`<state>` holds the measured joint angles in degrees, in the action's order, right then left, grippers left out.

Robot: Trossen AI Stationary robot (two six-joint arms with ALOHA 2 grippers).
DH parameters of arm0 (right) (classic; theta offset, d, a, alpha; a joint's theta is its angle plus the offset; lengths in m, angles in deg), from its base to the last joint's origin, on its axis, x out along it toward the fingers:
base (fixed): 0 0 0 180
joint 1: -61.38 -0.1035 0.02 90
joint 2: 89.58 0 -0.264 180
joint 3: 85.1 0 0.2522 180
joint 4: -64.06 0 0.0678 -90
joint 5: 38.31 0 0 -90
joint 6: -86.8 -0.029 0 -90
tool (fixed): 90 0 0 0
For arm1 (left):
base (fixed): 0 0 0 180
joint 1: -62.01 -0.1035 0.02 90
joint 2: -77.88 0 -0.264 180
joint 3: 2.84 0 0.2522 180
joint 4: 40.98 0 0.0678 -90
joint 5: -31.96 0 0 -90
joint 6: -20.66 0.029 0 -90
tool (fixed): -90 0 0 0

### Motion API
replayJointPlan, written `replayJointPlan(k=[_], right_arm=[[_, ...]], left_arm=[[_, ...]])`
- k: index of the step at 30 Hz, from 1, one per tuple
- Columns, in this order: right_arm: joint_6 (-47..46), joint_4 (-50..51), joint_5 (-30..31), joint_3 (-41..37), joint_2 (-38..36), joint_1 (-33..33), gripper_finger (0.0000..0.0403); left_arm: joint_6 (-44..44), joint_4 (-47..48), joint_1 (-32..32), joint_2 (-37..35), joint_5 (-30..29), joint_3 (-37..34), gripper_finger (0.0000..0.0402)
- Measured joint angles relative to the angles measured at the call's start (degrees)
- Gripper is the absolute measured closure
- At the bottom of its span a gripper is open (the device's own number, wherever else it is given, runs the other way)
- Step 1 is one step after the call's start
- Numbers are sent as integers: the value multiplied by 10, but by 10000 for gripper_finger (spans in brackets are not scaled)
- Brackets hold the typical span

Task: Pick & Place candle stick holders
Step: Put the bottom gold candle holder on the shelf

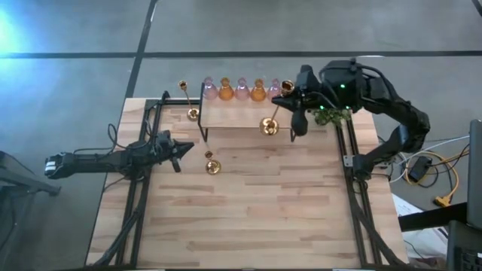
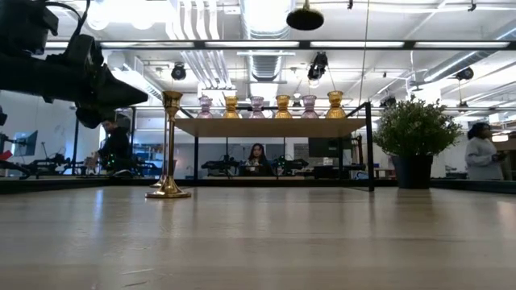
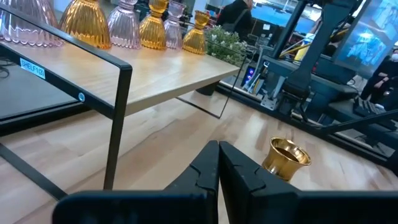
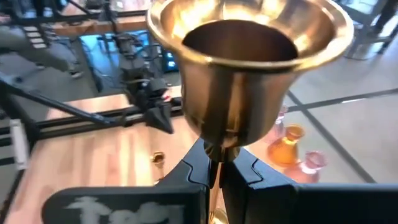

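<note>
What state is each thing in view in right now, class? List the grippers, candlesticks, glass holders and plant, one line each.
Left gripper: shut, empty, over the table.
Right gripper: shut on a gold candlestick's stem.
Held gold candlestick: gripped, near the shelf.
Second gold candlestick: upright on the table, free.
Third gold candlestick: standing free left of the shelf.
Glass holders: upright in a row on the shelf.
Potted plant: upright.

Two matte black jointed arms, left arm [image 1: 105,160] slim and tubular with a pale band at its far end, right arm [image 1: 384,98] bulkier, wrapped in black cables, a green light lit behind its jaws, angular dark fingers [image 3: 239,177] notched at the tips
</note>
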<state>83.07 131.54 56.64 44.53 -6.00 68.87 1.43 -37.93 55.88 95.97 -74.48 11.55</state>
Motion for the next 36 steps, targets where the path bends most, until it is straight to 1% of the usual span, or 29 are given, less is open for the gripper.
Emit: replayJointPlan(k=[4, 12, 15, 19, 23, 26, 28, 36], right_arm=[[18, -4, 25, 7, 17, 18, 392], [46, -9, 25, 7, 57, 74, 392], [58, -10, 18, 6, 68, 97, 392], [61, -23, -14, -2, 82, 128, 392], [72, -32, -21, -14, 94, 147, 392], [81, -37, -29, -28, 102, 158, 392], [85, -45, -45, -43, 104, 166, 392], [84, -147, -55, -144, 76, 179, 392]], left_arm=[[0, -1, 0, 0, 0, 0, 388], [4, 0, 0, 0, -1, 0, 388], [5, 0, 0, 0, -1, 0, 388], [11, 0, 0, 0, -1, 0, 388], [27, 1, 0, 0, -1, 0, 388], [29, 1, 0, 0, -1, 0, 388], [29, 2, 0, 0, -1, 0, 388], [30, 4, 0, 0, -14, 0, 388]])
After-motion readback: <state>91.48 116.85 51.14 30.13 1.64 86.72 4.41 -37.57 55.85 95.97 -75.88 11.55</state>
